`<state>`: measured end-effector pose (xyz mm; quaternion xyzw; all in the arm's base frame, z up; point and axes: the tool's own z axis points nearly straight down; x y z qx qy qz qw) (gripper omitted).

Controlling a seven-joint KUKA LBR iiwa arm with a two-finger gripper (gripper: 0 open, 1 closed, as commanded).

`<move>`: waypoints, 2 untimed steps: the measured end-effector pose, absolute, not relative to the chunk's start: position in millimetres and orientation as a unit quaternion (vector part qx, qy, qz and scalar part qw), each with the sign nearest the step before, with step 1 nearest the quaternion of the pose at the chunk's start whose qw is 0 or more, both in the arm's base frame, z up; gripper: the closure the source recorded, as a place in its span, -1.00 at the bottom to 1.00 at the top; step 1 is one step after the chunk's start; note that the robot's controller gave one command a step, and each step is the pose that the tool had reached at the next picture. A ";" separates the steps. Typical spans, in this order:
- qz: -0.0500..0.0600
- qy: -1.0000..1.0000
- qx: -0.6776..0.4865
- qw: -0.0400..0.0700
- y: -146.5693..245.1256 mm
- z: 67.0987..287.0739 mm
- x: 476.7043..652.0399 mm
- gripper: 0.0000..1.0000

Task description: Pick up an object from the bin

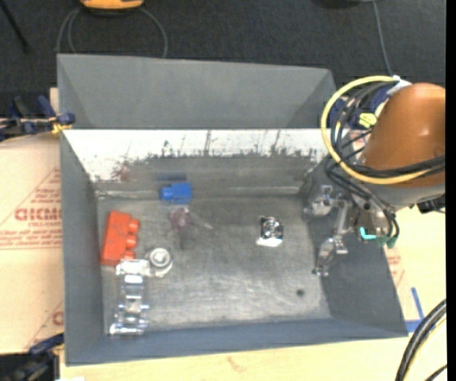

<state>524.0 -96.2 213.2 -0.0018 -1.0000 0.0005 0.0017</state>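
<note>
My gripper (327,252) hangs low at the bin's right side, close to the right wall, with bare floor under it. The nearest loose thing is a small shiny silver piece (271,231) to its left, near the middle of the floor, apart from the gripper. A tiny dark speck (299,294) lies on the floor in front of the gripper. I see nothing held in the gripper.
Along the left side lie an orange-red brick (120,236), a round silver cap (160,260) and a clear, silvery piece (131,300). A blue block (175,191) sits near the back wall, a small purple thing (182,218) just in front of it.
</note>
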 end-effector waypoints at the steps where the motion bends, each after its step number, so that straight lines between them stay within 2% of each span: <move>1: -0.001 -0.999 -0.036 -0.001 -71.8 130.0 588.2 -1.00; 2: 0.000 -0.994 -0.109 -0.003 -62.5 73.4 606.8 -1.00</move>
